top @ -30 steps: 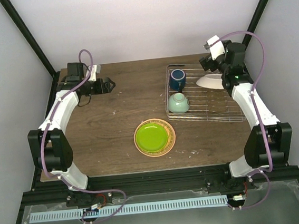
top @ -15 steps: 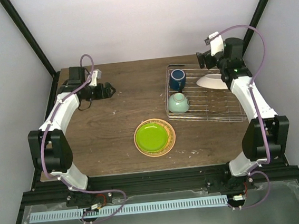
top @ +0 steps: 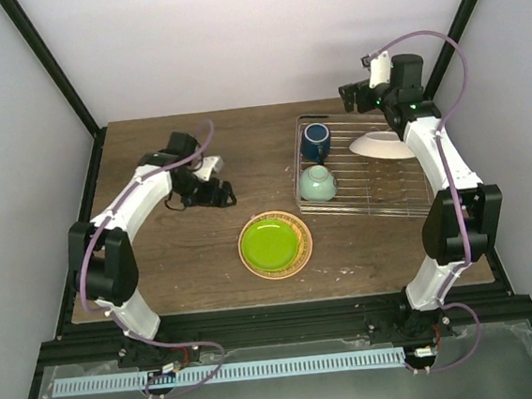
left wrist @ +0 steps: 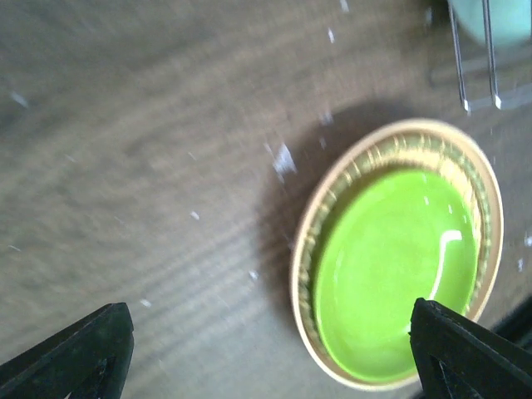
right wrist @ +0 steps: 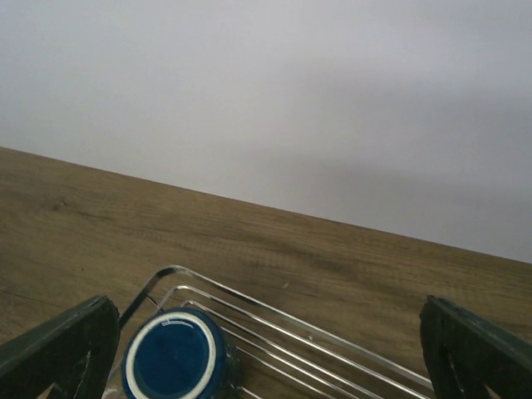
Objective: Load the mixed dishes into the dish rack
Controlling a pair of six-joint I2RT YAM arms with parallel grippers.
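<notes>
The green-centred plate lies flat on the table, and shows in the left wrist view. My left gripper is open and empty, just left of and behind it. The wire dish rack at the right holds the dark blue mug upside down, the mint-green bowl and a pale plate leaning on its wires. My right gripper is open and empty above the rack's back left corner, with the mug below it.
The wooden table ends at a white back wall and black frame posts. The rack's wire rim crosses the right wrist view. The bowl's edge shows at the top right of the left wrist view.
My left arm has swung from the back left of the table towards the middle, close to the green plate. My right gripper has moved left and back, away from the leaning plate.
</notes>
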